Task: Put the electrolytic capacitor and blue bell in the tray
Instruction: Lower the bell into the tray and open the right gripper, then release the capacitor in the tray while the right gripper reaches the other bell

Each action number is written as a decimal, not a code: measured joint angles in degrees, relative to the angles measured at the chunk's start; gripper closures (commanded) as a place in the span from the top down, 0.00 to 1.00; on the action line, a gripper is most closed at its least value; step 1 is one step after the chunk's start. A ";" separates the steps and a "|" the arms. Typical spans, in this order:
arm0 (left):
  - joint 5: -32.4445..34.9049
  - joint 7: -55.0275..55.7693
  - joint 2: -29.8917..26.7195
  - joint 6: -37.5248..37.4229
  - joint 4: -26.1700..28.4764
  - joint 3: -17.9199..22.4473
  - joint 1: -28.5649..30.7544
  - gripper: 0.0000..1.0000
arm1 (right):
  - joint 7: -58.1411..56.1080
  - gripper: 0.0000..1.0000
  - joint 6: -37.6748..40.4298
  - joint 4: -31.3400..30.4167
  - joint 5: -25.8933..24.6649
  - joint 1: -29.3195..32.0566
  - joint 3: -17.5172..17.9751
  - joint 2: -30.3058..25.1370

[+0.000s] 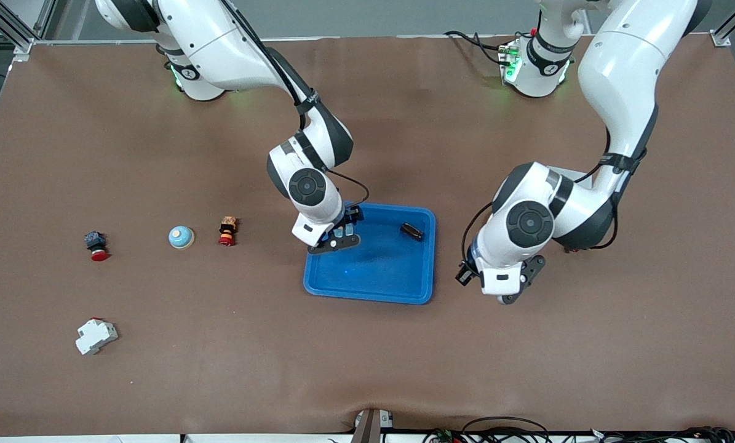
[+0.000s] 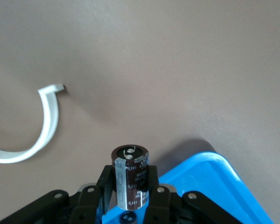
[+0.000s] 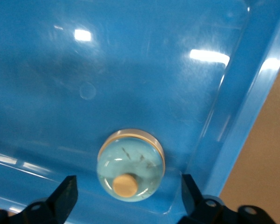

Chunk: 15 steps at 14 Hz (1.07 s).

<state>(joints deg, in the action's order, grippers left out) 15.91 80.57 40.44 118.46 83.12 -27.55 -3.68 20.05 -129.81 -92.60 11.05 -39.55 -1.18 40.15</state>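
Observation:
The blue tray [image 1: 379, 271] lies mid-table. In the right wrist view a pale blue bell [image 3: 130, 163] with a tan knob rests on the tray floor [image 3: 130, 70], close to a corner. My right gripper [image 3: 129, 189] is open, its fingers wide on either side of the bell and clear of it. In the front view that gripper [image 1: 341, 237] hangs low over the tray's end toward the right arm. My left gripper [image 2: 129, 183] is shut on a dark brown electrolytic capacitor [image 2: 130, 172], held over the table just off a tray corner [image 2: 214, 182]. From the front, the left gripper [image 1: 507, 294] sits beside the tray.
A small black object [image 1: 411, 231] lies in the tray. Toward the right arm's end lie a second pale blue dome [image 1: 181, 237], an orange-and-red part [image 1: 227, 231], a red-capped button [image 1: 96, 245] and a white block [image 1: 96, 336]. A white curved strip [image 2: 46, 126] lies near the left gripper.

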 measured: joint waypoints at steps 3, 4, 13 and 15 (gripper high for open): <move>0.00 3.65 1.44 2.06 -0.46 0.01 -1.27 0.00 | -0.08 1.00 3.83 1.62 0.00 0.11 -0.29 -1.05; 0.00 4.91 1.78 2.98 -0.51 0.01 -1.85 0.00 | -0.47 1.00 6.71 2.17 -0.02 0.35 -0.53 -2.27; 0.00 12.15 6.37 11.70 -0.58 0.09 -7.90 0.00 | -19.04 1.00 14.10 -14.13 -6.06 7.56 -1.11 -26.67; 0.00 12.15 7.88 13.82 -0.58 0.11 -8.18 0.00 | -25.60 1.00 11.64 -21.56 -7.42 10.22 -1.18 -32.10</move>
<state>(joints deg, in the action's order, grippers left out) 15.90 92.72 48.32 132.29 82.54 -27.44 -11.87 -5.55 -118.17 -114.16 3.63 -29.33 -2.36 8.05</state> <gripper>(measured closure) 0.665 0.000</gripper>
